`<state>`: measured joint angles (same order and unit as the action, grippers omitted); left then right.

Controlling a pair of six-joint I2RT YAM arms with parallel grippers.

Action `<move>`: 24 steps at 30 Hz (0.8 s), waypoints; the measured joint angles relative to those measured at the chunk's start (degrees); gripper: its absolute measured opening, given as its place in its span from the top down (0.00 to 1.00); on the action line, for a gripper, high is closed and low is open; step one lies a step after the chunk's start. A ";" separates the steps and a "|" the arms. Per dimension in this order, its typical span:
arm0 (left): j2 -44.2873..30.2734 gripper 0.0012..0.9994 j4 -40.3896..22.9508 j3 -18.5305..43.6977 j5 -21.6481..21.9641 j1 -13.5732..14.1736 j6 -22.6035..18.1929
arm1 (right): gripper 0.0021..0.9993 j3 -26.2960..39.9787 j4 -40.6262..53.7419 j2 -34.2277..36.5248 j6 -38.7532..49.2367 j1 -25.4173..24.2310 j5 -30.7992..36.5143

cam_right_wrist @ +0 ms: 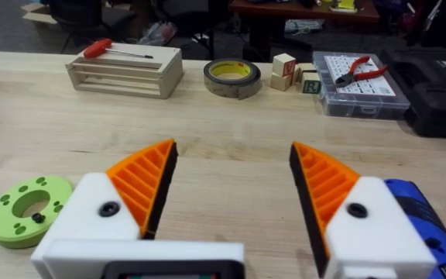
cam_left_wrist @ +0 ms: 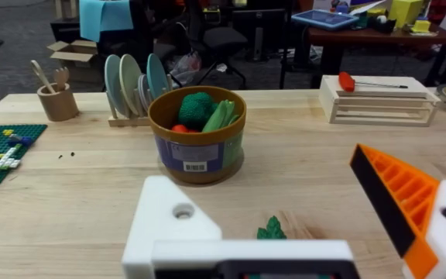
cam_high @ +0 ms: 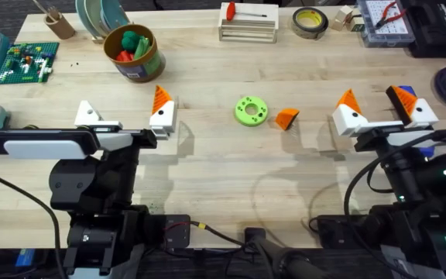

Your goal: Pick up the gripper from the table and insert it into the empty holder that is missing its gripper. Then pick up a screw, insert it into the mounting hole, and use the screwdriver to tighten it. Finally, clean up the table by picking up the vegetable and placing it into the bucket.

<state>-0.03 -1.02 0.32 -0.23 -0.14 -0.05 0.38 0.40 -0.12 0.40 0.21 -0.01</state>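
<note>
Item: orange gripper (cam_high: 286,118) loose on the table (cam_high: 223,167) beside the green disc (cam_high: 251,110) — my left gripper (cam_high: 126,116) and right gripper (cam_high: 385,108) both spread, empty — risk: ribbed wedge skids or twists when pinched.

Green ring disc (cam_high: 251,110) (mid-table), tape roll (cam_high: 310,22), wooden crate (cam_high: 248,28), plate rack (cam_left_wrist: 134,85)

The vegetable (cam_left_wrist: 272,229) — mostly hidden behind the holder (cam_left_wrist: 175,225).

gripper (cam_high: 286,118) just right of disc (cam_high: 251,110)
</note>
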 joint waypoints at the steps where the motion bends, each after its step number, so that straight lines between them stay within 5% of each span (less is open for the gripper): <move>1: 0.00 0.01 0.00 0.00 0.00 0.00 0.00 | 0.10 0.00 0.00 0.00 0.00 0.00 0.00; 19: 0.00 0.01 0.13 0.12 0.00 0.00 0.01 | 0.10 0.50 0.78 0.07 -0.05 0.00 0.17; 24: -0.09 0.01 -5.53 4.70 0.07 0.00 0.00 | 0.10 0.82 1.67 0.07 -0.22 0.00 0.18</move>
<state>-0.12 -6.54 5.01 -0.16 -0.14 -0.05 1.21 2.08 -0.05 0.19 0.21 0.17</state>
